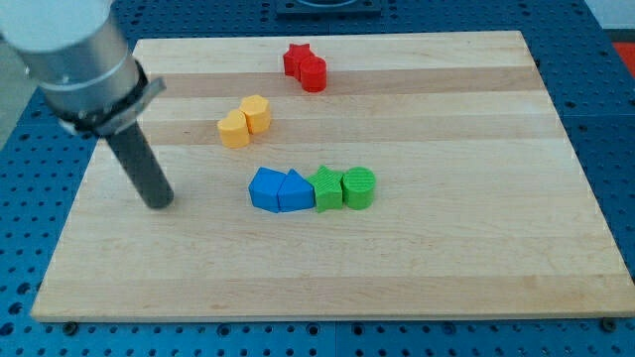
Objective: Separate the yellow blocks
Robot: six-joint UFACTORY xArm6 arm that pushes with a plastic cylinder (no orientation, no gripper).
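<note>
Two yellow blocks touch each other in the upper middle of the board: a yellow block (234, 130) on the left, shape unclear, and a yellow hexagonal block (256, 113) up and right of it. My tip (159, 201) rests on the board at the view's left, below and left of the yellow pair, well apart from them.
A red star (296, 58) and a red cylinder (314, 73) touch near the board's top. Below the yellow pair lies a row: two blue blocks (265, 188) (295, 191), a green star (325, 187), a green cylinder (358, 188). The wooden board (476, 198) sits on a blue perforated table.
</note>
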